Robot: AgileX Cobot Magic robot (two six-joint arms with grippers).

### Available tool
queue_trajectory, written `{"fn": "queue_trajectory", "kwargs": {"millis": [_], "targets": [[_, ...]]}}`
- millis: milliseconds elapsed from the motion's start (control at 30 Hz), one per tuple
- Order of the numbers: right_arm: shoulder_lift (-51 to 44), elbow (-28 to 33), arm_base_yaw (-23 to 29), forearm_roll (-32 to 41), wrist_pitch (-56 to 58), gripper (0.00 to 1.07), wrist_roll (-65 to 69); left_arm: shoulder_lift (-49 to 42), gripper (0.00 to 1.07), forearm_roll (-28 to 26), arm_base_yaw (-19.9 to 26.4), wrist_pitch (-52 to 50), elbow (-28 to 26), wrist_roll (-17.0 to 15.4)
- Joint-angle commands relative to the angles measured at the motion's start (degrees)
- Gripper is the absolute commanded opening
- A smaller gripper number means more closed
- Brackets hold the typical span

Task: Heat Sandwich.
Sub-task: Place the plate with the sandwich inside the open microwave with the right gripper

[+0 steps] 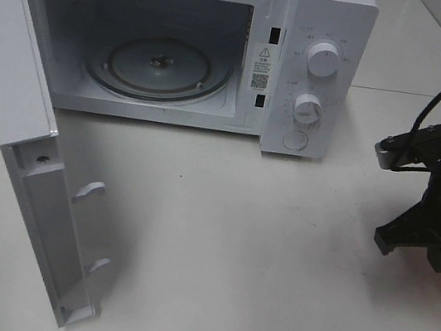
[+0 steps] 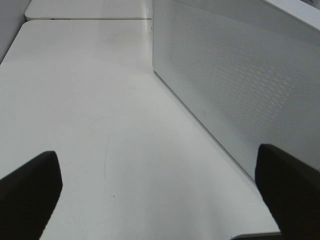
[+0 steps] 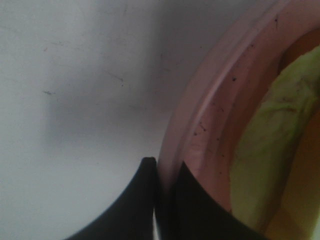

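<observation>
1. White tabletop (image 1: 233, 243) fills the scene, with a microwave (image 1: 326, 31) at its far side, its door (image 1: 23, 143) swung wide and the glass turntable (image 1: 160, 68) bare.
2. The right gripper (image 3: 165, 170) is pinched narrow on the rim of a pink plate (image 3: 210, 100), one finger outside the rim and one inside.
3. The sandwich (image 3: 270, 150) lies on that plate, just past the fingers toward the plate's middle. Only a strip of its green layer and crust shows, so its long axis is hard to tell, though it seems to run roughly along the rim.
4. In the high view the plate is almost wholly off the right edge, so the oven cavity lies to the left of it and farther back, well apart.
5. The left gripper (image 2: 157, 165) gapes wide and empty beside a perforated white panel (image 2: 240, 90). The right arm is plainly the nearer to the sandwich.
</observation>
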Motion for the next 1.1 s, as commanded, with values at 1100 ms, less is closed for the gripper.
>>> {"fn": "queue_trajectory", "kwargs": {"millis": [1100], "targets": [[-16.39, 1.15, 27.22, -7.73, 14.84, 0.01, 2.35, -1.38, 1.01, -0.29, -0.06, -0.11, 0.11, -0.34]]}}
